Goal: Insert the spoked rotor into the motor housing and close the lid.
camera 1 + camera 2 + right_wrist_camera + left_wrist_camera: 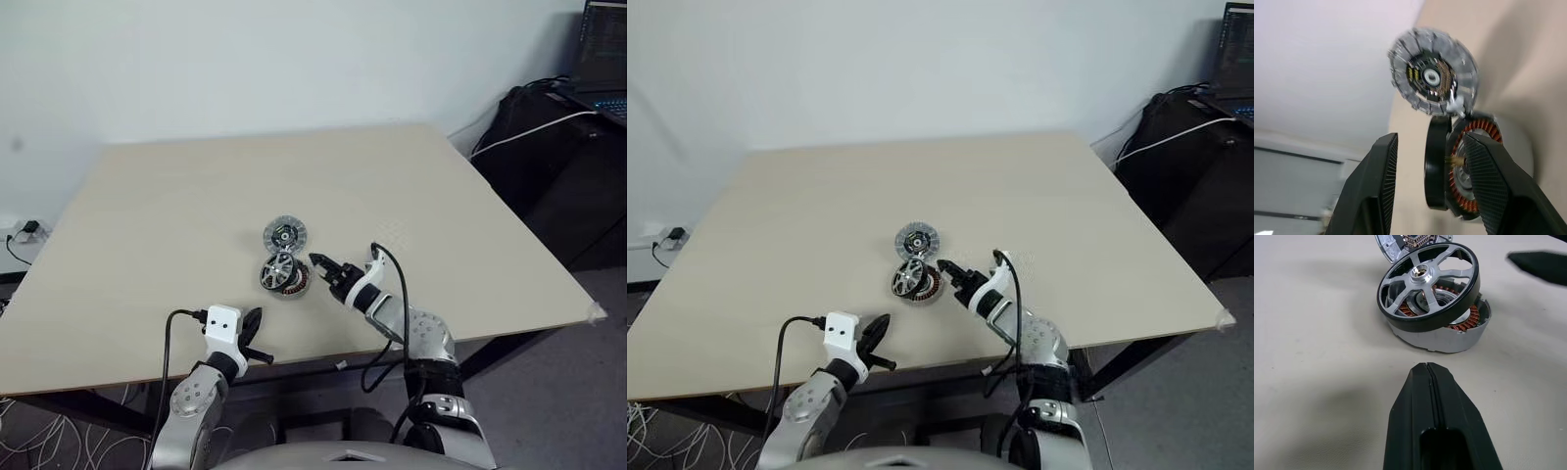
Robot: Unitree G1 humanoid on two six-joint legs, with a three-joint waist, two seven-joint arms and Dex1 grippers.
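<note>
Rotor [1427, 284] tilted, half-seated on motor housing [1449, 335] at frame centre; lid [285, 235] just above on desk [147, 225]. Right gripper [324, 268] parted, empty, alongside; left gripper [253, 323] shut. Next: press rotor level.

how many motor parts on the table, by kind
spoked rotor, tilted on the housing: 1
motor housing with copper windings: 1
lid, dark face up, behind the housing: 1
total: 3
</note>
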